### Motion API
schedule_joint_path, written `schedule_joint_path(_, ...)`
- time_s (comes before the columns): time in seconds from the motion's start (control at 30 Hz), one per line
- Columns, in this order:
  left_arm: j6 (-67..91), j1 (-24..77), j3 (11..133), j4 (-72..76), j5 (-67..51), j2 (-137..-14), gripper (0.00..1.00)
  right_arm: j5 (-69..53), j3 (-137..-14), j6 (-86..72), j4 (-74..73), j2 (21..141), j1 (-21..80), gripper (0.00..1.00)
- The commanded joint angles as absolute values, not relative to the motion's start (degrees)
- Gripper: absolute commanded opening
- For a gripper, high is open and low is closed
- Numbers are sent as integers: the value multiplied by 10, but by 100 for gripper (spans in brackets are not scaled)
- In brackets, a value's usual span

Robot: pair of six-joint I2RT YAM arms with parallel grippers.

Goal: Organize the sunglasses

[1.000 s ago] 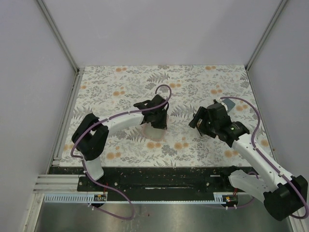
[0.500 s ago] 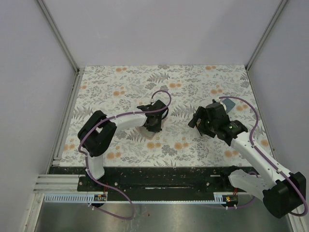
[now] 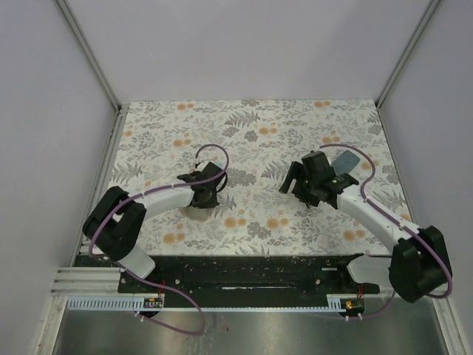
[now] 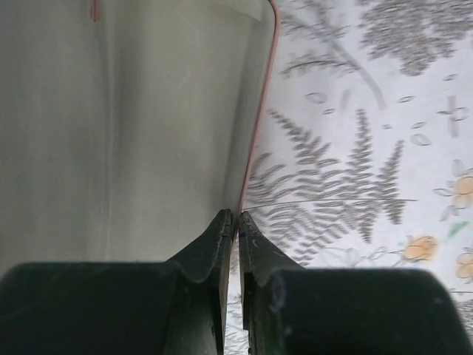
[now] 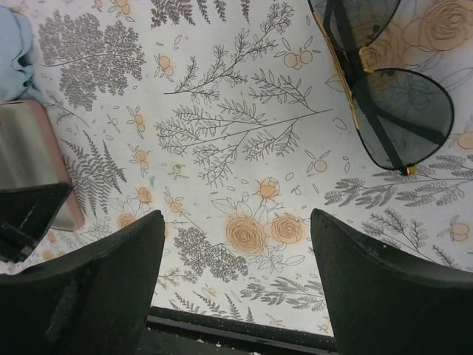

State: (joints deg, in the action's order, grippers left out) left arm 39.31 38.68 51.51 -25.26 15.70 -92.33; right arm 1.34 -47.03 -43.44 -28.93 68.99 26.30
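Dragged my left gripper (image 4: pixel 238 217) back, pinching the pink case (image 4: pixel 148 133) rim, right gripper (image 5: pixel 236 259) gaping — light, flimsy sunglasses (image 5: pixel 403 118), I'd grab the bridge.

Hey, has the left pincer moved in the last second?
Yes. The left pincer has slid toward the left edge of the floral table and slightly nearer the black base rail.

Open tablecloth (image 5: pixel 222 133) beneath my right gripper (image 5: pixel 236 222), free lane there. Dark sunglasses (image 5: pixel 392 103) hem one side; pink case (image 5: pixel 33 159) and blue cloth (image 5: pixel 13 52) block the other.
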Motion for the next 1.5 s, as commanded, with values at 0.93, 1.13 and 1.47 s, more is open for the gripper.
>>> schedule_joint_path(0.93, 379, 331, 409, -316, 189, -658, 0, -9, -1078, -385, -291, 1295, 429, 63)
schedule_joint_path(1.13, 361, 269, 403, -306, 163, -639, 0, -4, -1147, -401, -325, 1351, 444, 59)
schedule_joint_path(1.47, 385, 222, 399, -283, 149, -644, 0, 33, -1221, -430, -349, 1419, 457, 56)
